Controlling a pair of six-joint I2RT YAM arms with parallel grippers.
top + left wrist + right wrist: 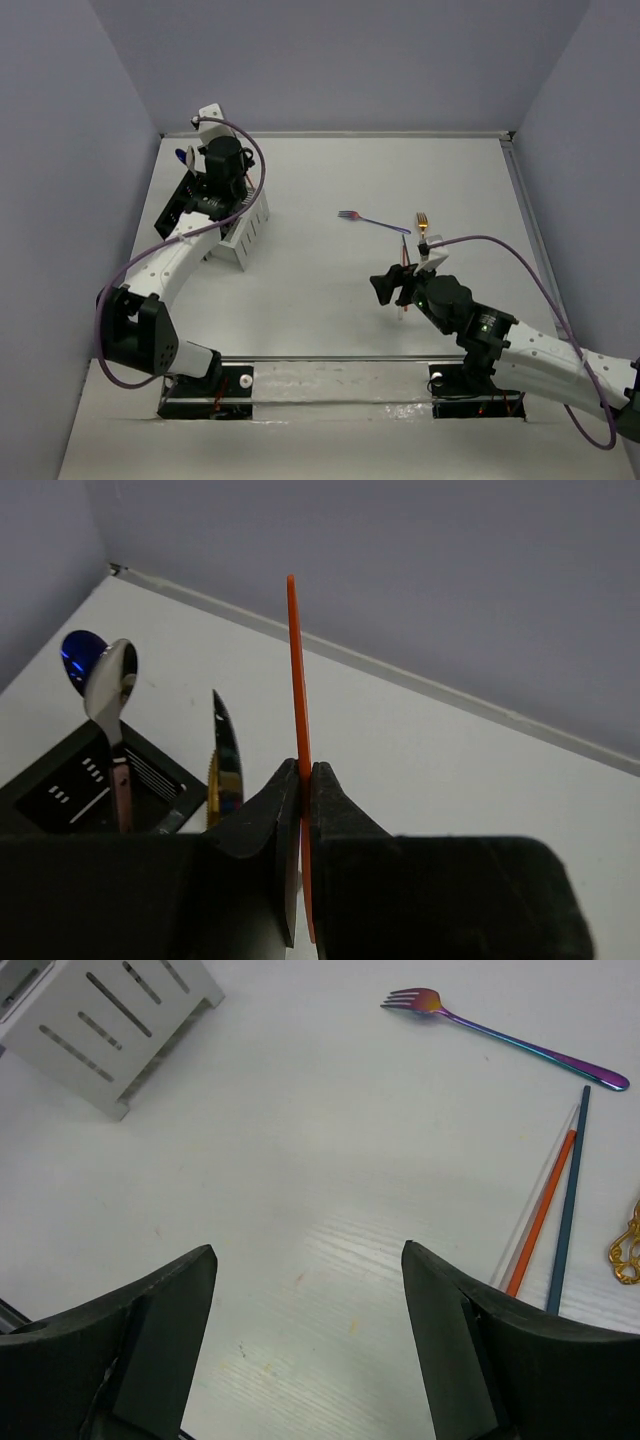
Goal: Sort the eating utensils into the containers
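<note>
step: you're mid-drop, left tool (300, 810) clamped on the thin orange plastic stick (297, 710), held upright over the caddies at upper left of the top view.
next: likely lower it into a slot, then let go; line it up first.
right tool (305, 1345): jaws wide, holding nothing, low over the white worktop (300, 1160).
black slotted caddy (80, 780): holds blue spoon (78, 655), silver spoon (110, 680); shiny knife (226, 755) stands outside it.
white slotted caddy (110, 1020): contents can't tell.
still loose, right of centre: iridescent purple fork (500, 1032), orange stick (545, 1210), dark blue stick (570, 1200), gold fork (423, 220).
</note>
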